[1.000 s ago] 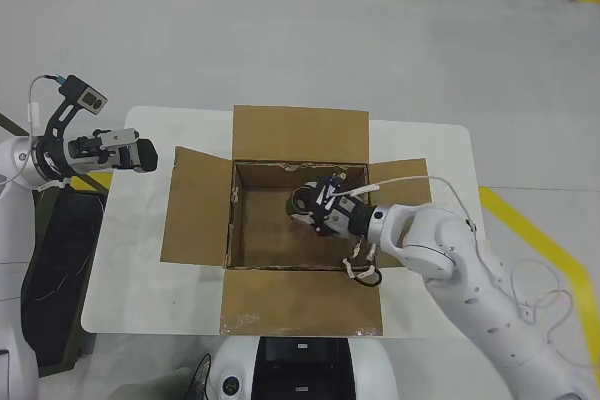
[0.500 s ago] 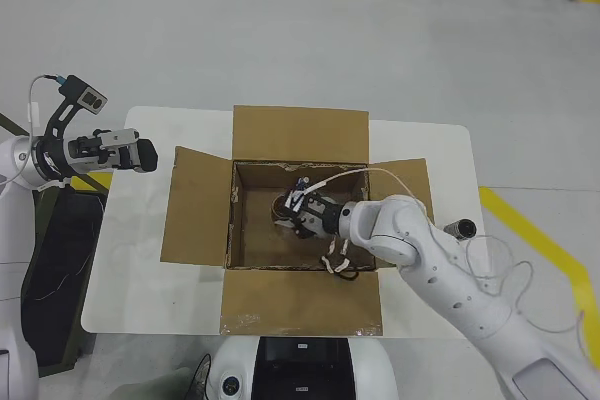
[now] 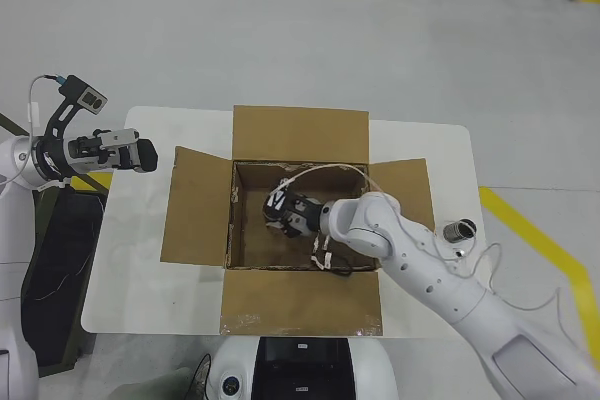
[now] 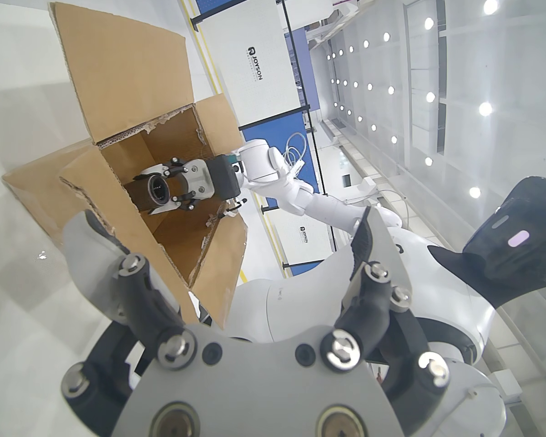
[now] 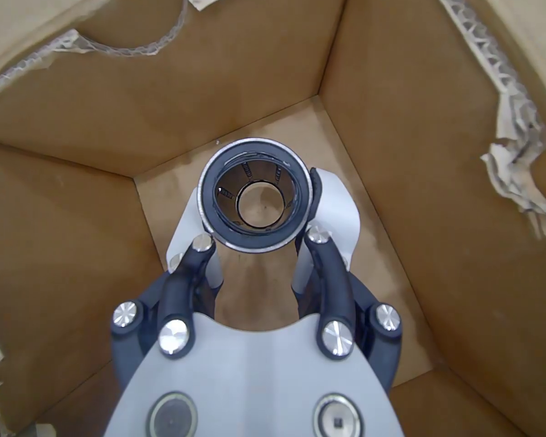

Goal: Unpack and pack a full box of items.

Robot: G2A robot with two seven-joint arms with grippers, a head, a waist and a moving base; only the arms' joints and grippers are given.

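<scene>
An open cardboard box (image 3: pixel 300 135) stands in the middle of the white table, all its flaps folded out. My right gripper (image 3: pixel 283 208) is down inside it, left of centre, shut on a short metal cylinder (image 5: pixel 208 202) with a black-ringed open end. The white fingers (image 5: pixel 336 211) clamp its sides above the brown box floor (image 5: pixel 164 193). The left wrist view has the same cylinder (image 4: pixel 157 189) inside the box (image 4: pixel 118 70). My left gripper (image 3: pixel 150 155) hangs over the table's left part, apart from the box, open with nothing between its fingers (image 4: pixel 368 238).
A second small metal cylinder (image 3: pixel 458 230) stands on the table right of the box, near the edge. A white cable (image 3: pixel 330 172) loops from the right wrist over the box. Torn cardboard edges (image 5: pixel 514 147) line the box rim. White table (image 3: pixel 130 260) lies bare left of the box.
The right arm has carried the cylinder leftward inside the box, from about the middle to left of centre. The left arm has stayed still.
</scene>
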